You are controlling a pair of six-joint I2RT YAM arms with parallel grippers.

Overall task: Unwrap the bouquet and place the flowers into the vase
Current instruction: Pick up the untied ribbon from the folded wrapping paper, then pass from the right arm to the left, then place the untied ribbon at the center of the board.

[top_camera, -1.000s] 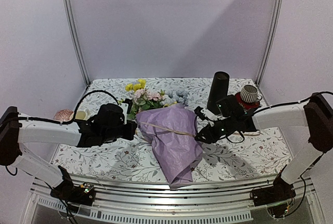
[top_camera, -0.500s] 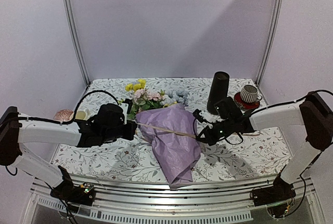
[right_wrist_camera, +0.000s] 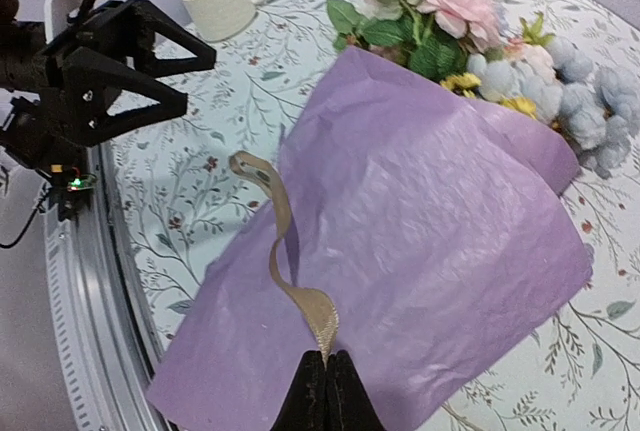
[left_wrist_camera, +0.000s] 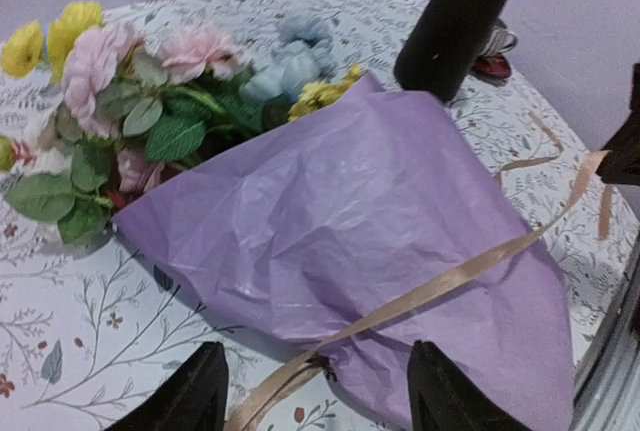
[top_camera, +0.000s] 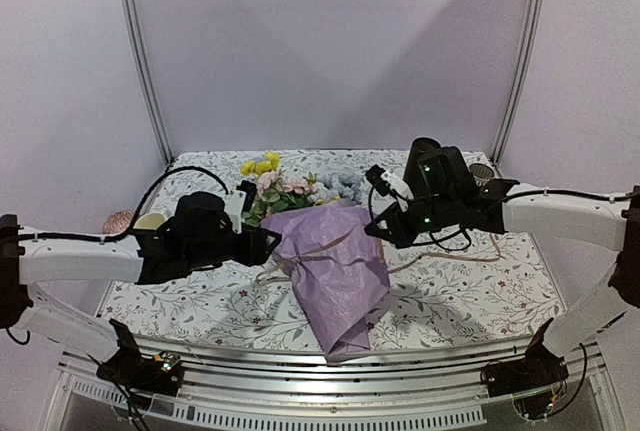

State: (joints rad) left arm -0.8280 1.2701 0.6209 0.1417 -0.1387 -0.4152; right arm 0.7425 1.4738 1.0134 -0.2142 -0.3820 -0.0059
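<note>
Floral tablecloth [top_camera: 470,296] under purple bouquet [top_camera: 335,266], raffia [right_wrist_camera: 285,251] between right fingers [right_wrist_camera: 318,396]

raffia string [left_wrist_camera: 450,273] stretches over the bouquet [left_wrist_camera: 350,211], barring passage; vase [left_wrist_camera: 455,21] stands behind.

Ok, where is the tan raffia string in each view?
Top external: raffia string slants across the purple wrapping paper, centre.
Left wrist: runs from lower-left to the right edge.
Right wrist: curls at lower centre, end pinched by the right tool.
Shared landmark: the purple wrapping paper.
</note>
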